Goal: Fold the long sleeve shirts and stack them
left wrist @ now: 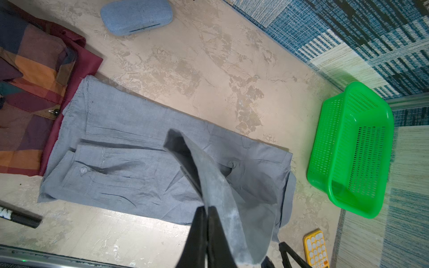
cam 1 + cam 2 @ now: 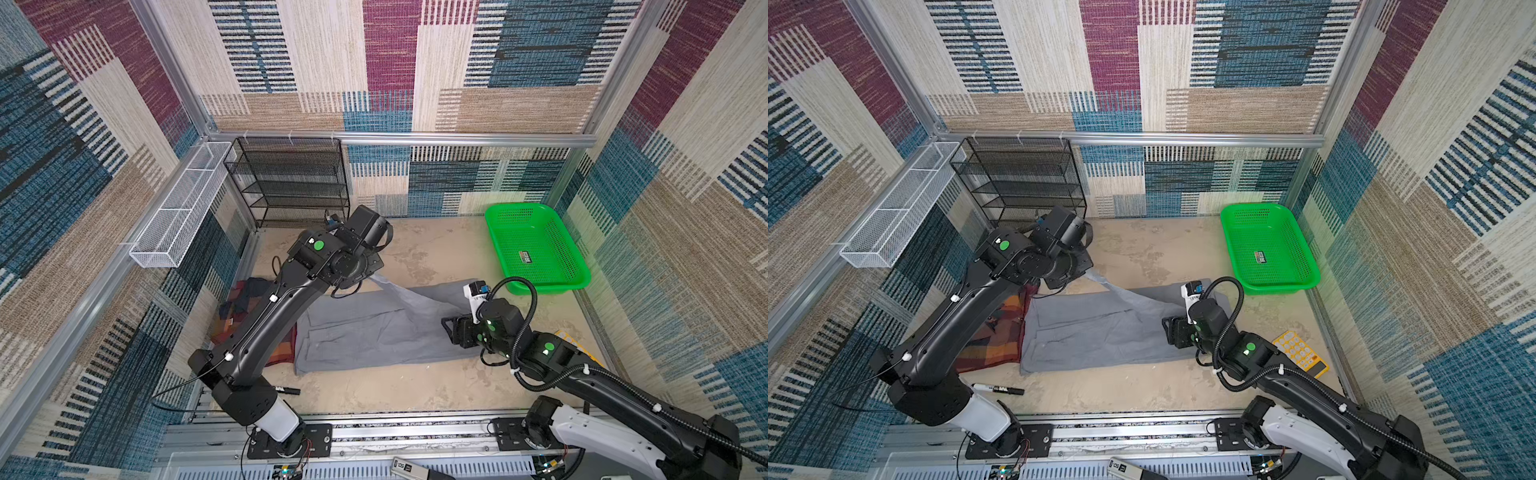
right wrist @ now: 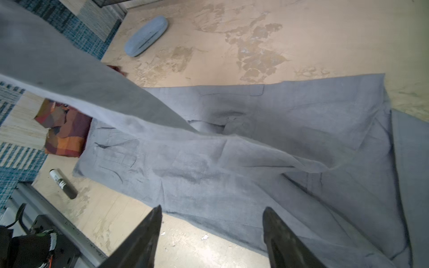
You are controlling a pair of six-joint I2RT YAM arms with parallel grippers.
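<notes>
- Mottled beige worktop (image 2: 415,386), carpet-patterned walls; black marker (image 2: 998,389) near the front edge
- The right end effector (image 3: 212,207) hangs over the near edge of the grey shirt (image 2: 374,332), jaws spread; both top views show its fingers
- The grey shirt lies mid-worktop in a long folded band, one end touching the plaid shirt (image 2: 1000,332), half hidden by the left arm
- The left end effector (image 1: 206,208), pressed together, pinches a raised strip of the grey shirt; all views show the strip
- A blue-grey case (image 1: 137,16) farther back shows in wrist views only

Two shirts (image 2: 1100,328) (image 2: 1000,332), one basket (image 2: 1279,245), one marker (image 2: 998,389)
</notes>
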